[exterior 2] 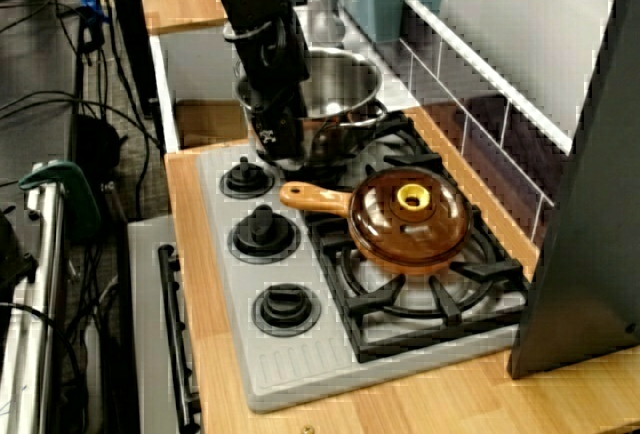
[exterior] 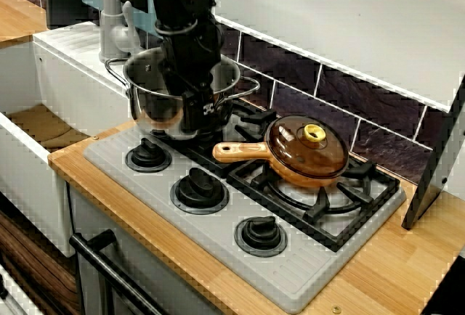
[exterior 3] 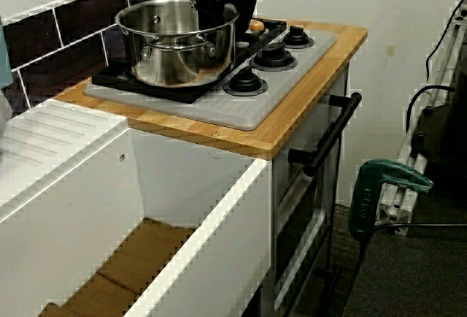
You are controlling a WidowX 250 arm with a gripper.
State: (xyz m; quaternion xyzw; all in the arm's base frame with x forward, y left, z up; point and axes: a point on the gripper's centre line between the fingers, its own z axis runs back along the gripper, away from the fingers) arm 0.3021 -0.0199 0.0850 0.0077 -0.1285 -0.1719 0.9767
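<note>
The black arm is reaching down at the near wall of the steel pot (exterior: 149, 104). The pot is sitting on the stove (exterior: 312, 264), on the burner nearest the sink end of the desk (exterior: 378, 271). The fingers (exterior: 197, 114) are lying low against the pot's front, just above the nearest knob (exterior: 148, 157). In the view facing the tiles they are blurring dark on dark, and I cannot tell whether they are spread, closed or clamping the rim. The view along the stove is showing only the arm's back covering that wall, and in the view from the sink the pot itself is hiding the fingers. Beside the pot, an amber lidded pan (exterior: 309, 152) is resting on the next burner. Its wooden handle (exterior: 236, 152) is pointing toward the arm, close but seemingly not touching. A grey panel (exterior: 436, 162) is leaning at the far end, cut off by the frame.
</note>
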